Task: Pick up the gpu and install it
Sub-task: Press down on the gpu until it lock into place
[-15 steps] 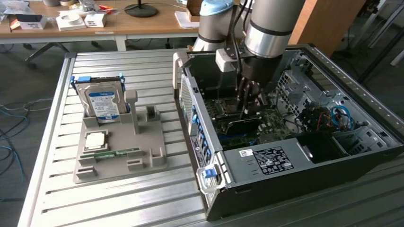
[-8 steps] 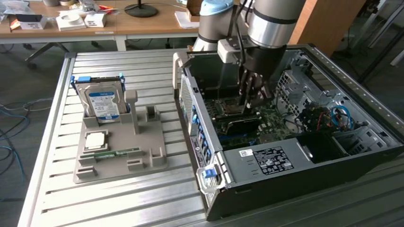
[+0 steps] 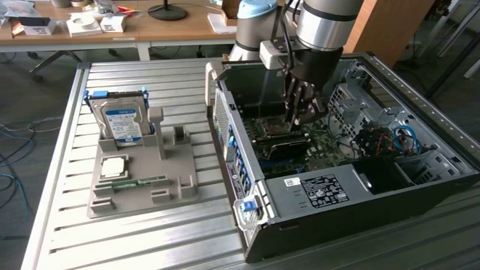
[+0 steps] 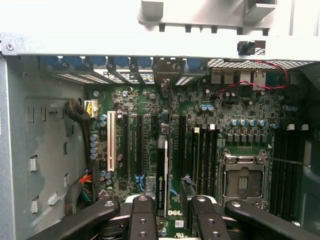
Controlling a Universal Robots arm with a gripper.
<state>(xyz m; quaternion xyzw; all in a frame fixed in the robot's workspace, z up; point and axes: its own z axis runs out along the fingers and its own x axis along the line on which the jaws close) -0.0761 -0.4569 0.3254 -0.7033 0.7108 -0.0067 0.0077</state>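
Observation:
The gpu (image 4: 162, 175) is a thin black card seen edge-on, standing upright in a slot on the green motherboard (image 4: 150, 105) inside the open computer case (image 3: 330, 194). My gripper (image 4: 170, 202) hangs straight over it, one finger (image 4: 142, 217) on each side of the card. The jaws look open: one finger is close against the card, and a strip of board with a printed logo shows between the card and the other finger. In the exterior view the gripper (image 3: 300, 119) reaches down into the case near the processor socket (image 3: 274, 126).
A grey fixture tray (image 3: 143, 194) at the exterior view's left holds a blue-labelled hard drive (image 3: 123, 121), a processor chip (image 3: 112, 167) and a green memory stick (image 3: 131, 183). Case walls, a white slot (image 4: 111, 140), cable bundles (image 4: 80, 117) and the socket (image 4: 242, 180) surround the gripper.

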